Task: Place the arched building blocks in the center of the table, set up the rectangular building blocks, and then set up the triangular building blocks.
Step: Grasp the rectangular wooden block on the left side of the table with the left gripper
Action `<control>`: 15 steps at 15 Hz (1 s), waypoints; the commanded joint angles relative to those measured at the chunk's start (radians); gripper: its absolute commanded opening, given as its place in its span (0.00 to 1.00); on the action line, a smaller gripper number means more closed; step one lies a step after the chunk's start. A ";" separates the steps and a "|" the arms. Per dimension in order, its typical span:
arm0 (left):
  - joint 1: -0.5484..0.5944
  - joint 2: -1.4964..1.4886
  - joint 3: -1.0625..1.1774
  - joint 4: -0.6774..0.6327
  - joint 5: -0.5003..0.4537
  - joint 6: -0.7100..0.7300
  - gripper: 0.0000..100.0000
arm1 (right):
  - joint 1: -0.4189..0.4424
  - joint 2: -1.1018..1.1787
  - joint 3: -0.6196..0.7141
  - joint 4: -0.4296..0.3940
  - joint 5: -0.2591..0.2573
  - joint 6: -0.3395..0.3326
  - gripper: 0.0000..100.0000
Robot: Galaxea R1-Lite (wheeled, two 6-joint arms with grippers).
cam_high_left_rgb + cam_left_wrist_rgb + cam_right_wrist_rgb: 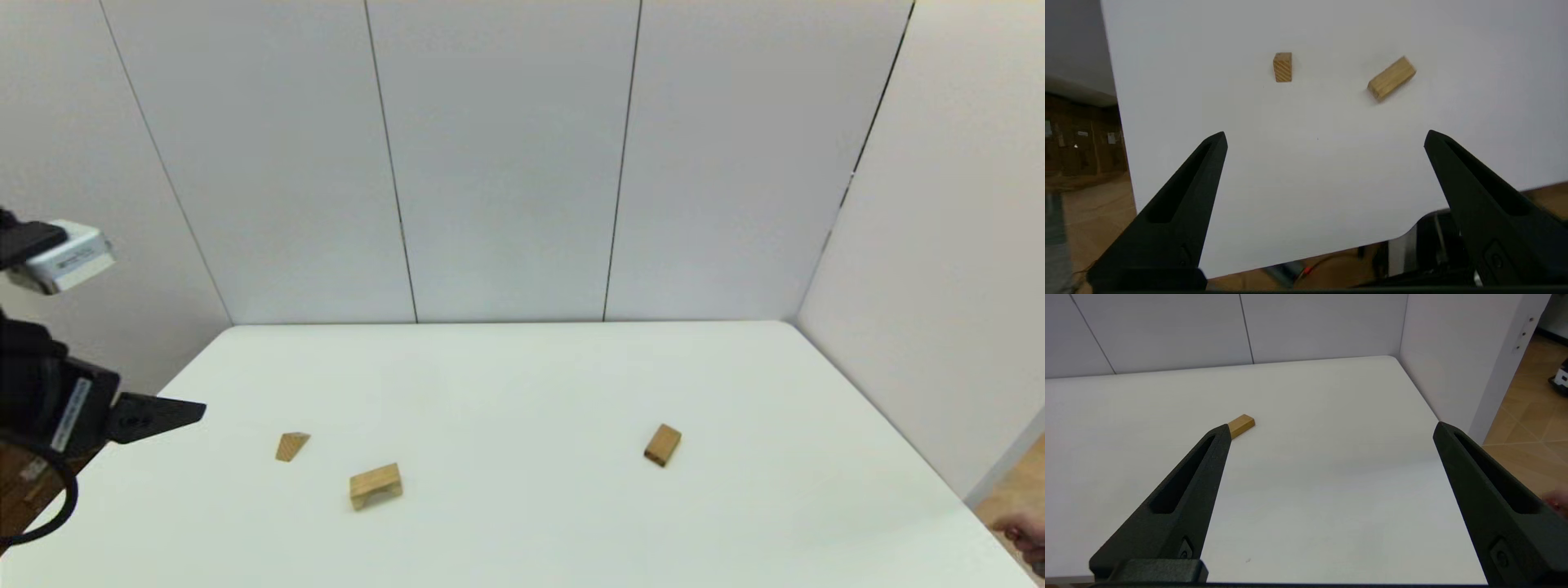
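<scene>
Simply white table (522, 384), grey-panelled walls (506, 163)

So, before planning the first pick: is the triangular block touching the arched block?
Apart. The head view shows bare table between the triangular block and the arched block; the left wrist view shows the same gap.

No legible text anywhere; only unreadable print on the left arm's labels (72, 412).

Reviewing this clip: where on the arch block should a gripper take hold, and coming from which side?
Probably from above with the open left gripper, the nearer arm, closing across the arch block's two long flat faces near mid-length. It lies low on the table with its cut-out facing the robot, so keep the fingers off that hollow.
</scene>
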 commanded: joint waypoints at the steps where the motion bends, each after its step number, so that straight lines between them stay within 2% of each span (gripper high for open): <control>1: -0.003 0.336 -0.235 0.245 -0.032 0.261 1.00 | 0.000 0.001 0.000 -0.001 0.000 0.000 1.00; 3: -0.008 0.443 -0.338 0.334 -0.037 0.344 1.00 | 0.000 0.001 0.000 -0.001 0.000 0.000 1.00; 5: -0.041 0.554 -0.437 0.408 -0.095 0.419 1.00 | 0.000 0.001 0.000 -0.001 0.000 0.000 1.00; 7: -0.072 0.643 -0.506 0.451 -0.113 0.491 1.00 | 0.000 0.001 0.000 -0.001 0.000 0.000 1.00; 11: -0.141 0.811 -0.563 0.463 -0.112 0.531 1.00 | 0.000 0.001 0.000 -0.001 0.000 0.000 1.00; 15: -0.152 0.923 -0.583 0.460 -0.146 0.552 1.00 | 0.000 0.001 0.000 -0.001 0.000 0.000 1.00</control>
